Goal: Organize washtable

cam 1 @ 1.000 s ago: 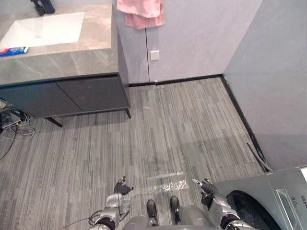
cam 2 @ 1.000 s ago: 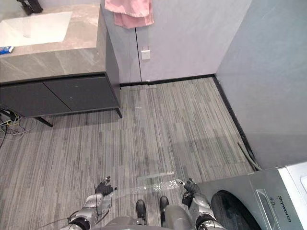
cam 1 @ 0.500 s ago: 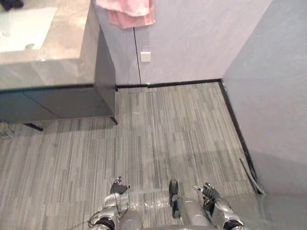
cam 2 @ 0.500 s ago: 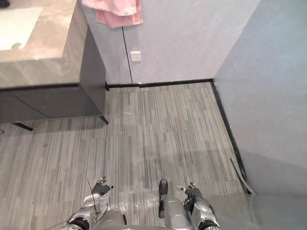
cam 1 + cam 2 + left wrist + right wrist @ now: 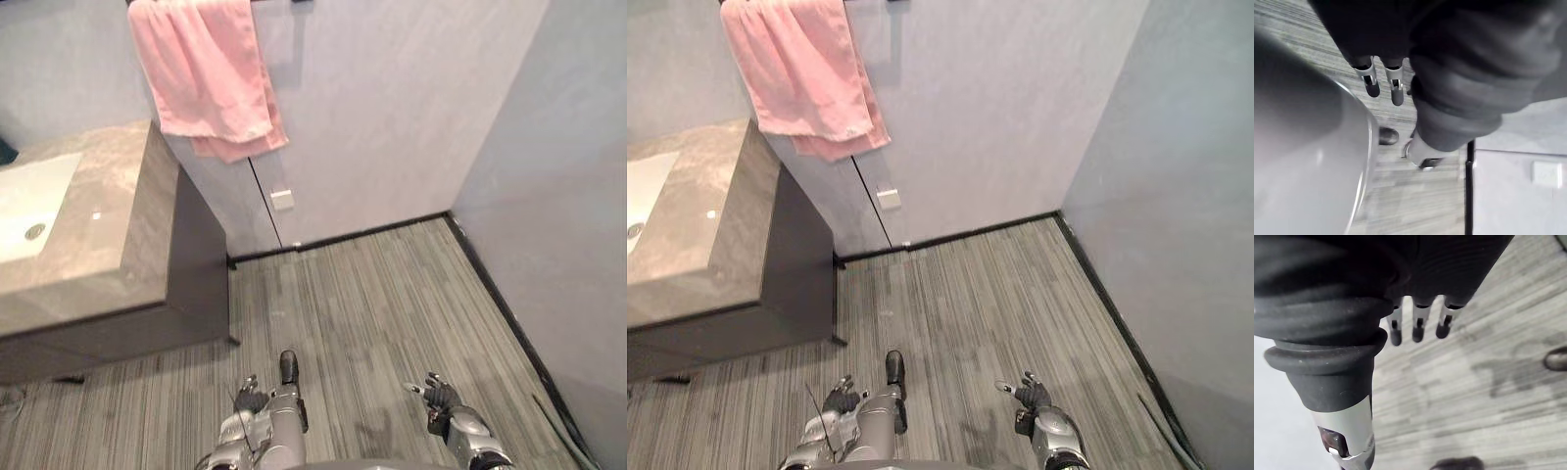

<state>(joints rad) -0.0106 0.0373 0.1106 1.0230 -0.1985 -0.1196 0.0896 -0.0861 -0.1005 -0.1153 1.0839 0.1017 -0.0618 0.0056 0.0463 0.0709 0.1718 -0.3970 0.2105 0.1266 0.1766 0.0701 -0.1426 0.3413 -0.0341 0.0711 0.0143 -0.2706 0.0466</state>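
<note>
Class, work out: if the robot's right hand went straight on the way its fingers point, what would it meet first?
Probably the striped floor: the right hand hangs low, its straight fingers aimed at bare floor with nothing between. Depth is unclear.

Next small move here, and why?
Probably turn left toward the washtable: it sits at the view's left edge, while the left hand and right hand hang open and empty over the floor, far from it.

Robot hands point(image 5: 250, 399) point(image 5: 438, 397) — low, relaxed, empty
</note>
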